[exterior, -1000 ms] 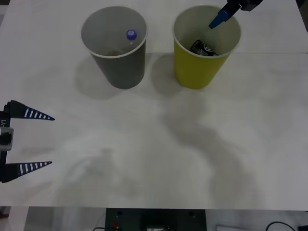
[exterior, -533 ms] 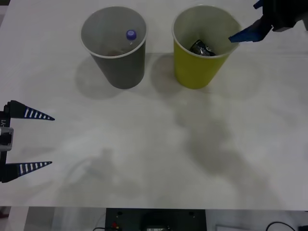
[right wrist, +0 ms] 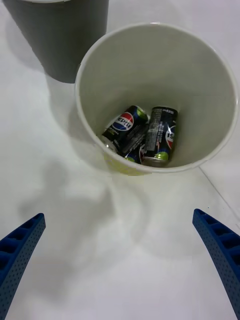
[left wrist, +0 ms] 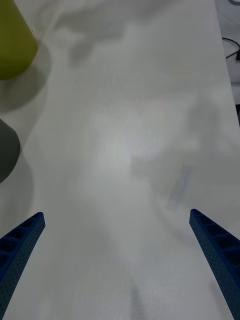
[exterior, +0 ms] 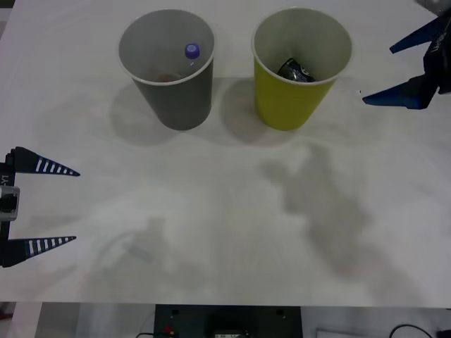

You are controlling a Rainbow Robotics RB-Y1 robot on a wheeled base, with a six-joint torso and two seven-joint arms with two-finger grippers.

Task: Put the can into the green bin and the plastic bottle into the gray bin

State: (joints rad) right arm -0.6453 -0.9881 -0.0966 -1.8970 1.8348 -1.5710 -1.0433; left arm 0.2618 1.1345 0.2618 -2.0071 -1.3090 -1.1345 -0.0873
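Front view: the gray bin point(exterior: 168, 67) and the green bin point(exterior: 301, 65) stand upright side by side at the far end of the white table point(exterior: 211, 225), apart from each other, gray on the robot's left. The plastic bottle point(exterior: 192, 51) is inside the gray bin, its blue-purple cap showing near the rim. Cans lie at the bottom of the green bin. The right gripper point(exterior: 402, 74) is at the right edge, just beside the green bin and clear of it, its blue fingers spread wide with nothing between them. The left gripper point(exterior: 60, 205) is parked at the near left edge of the table, well apart from both bins, fingers wide apart and empty. Right wrist view: the green bin point(right wrist: 90, 65) is seen from above; three dark cans point(right wrist: 142, 135) lie on their sides at the bottom, touching each other. The gray bin point(right wrist: 60, 30) is just beyond it. The right gripper point(right wrist: 120, 250) is open wide over bare table. Left wrist view: the left gripper point(left wrist: 117, 245) is open over bare table, with the sides of the green bin point(left wrist: 12, 47) and the gray bin point(left wrist: 6, 150) at one edge.
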